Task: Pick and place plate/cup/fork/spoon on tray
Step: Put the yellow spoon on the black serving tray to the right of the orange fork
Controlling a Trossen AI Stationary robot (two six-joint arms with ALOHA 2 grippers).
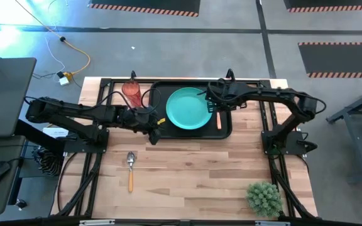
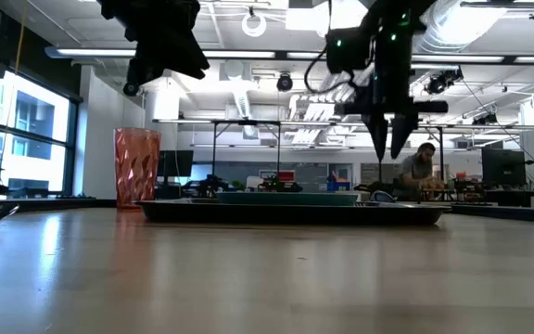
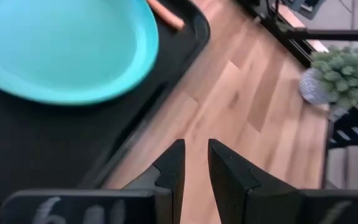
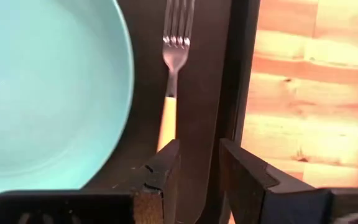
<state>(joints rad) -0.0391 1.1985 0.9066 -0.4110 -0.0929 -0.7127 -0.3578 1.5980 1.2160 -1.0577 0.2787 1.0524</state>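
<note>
Only the overhead camera takes in the spoon (image 1: 130,165), alone on the wooden table (image 1: 200,169) well short of the black tray (image 1: 162,133); the table-level camera instead shows the red cup (image 2: 136,168) upright just off the tray's end. The teal plate (image 1: 188,108) and the fork (image 4: 173,81) lie on the tray. The right gripper (image 4: 197,163), empty, fingers slightly parted, hangs over the fork's handle. The left gripper (image 3: 194,167), fingers nearly together, hovers at the tray's near corner, spoon well apart from it
</note>
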